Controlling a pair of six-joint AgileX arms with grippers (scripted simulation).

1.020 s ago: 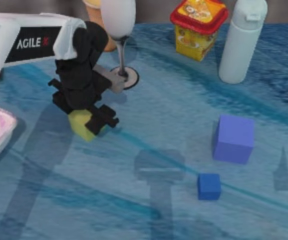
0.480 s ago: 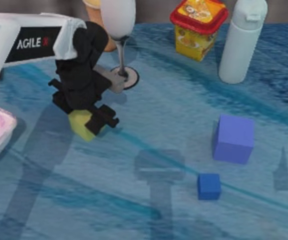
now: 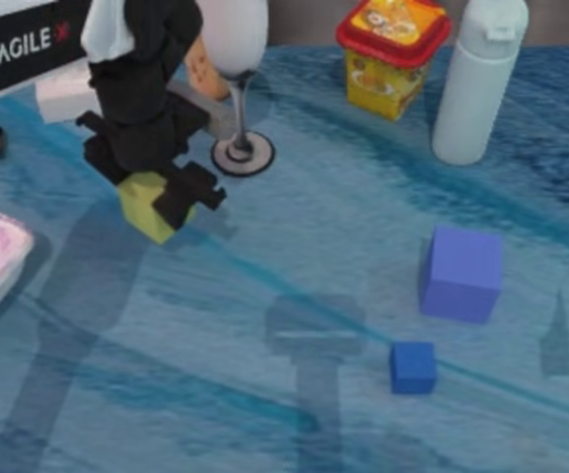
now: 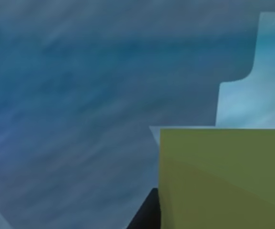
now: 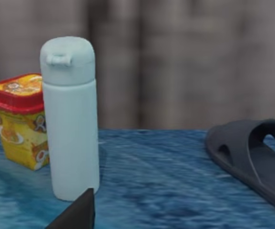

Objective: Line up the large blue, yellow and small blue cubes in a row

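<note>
Pinched between the fingers of the left pincer [image 3: 156, 192] is the yellow cube [image 3: 149, 205], gripped from above on two opposite faces with the jaws pressed against it; in the left wrist view the yellow cube [image 4: 223, 176] fills the near corner with blue surface [image 4: 80, 95] well behind it, and a shadow offset from it in the top view suggests that it is carried clear of the surface. The pincer is placed at the far left of the surface [image 3: 294, 394], close beside a wine glass [image 3: 235, 59] whose foot stands just to its right. The large blue cube [image 3: 462, 273] rests well apart on the right half, and the small blue cube [image 3: 413, 368] lies near it, toward the near edge. The step in hand is judged to be the carrying of the yellow cube across to the two blue ones. It is best done by keeping the grip firm and the cube level, drawing away from the glass stem before any sideways sweep, and lowering the cube in line with the large blue one without nudging either neighbour. A yellow tub [image 3: 392, 54] and a pale bottle [image 3: 476, 79] stand at the far edge, out of the path. The right arm is not seen from above; its wrist view faces the bottle [image 5: 70, 119] and a dark slipper [image 5: 251, 157], and the state of its pincer cannot be told.
</note>
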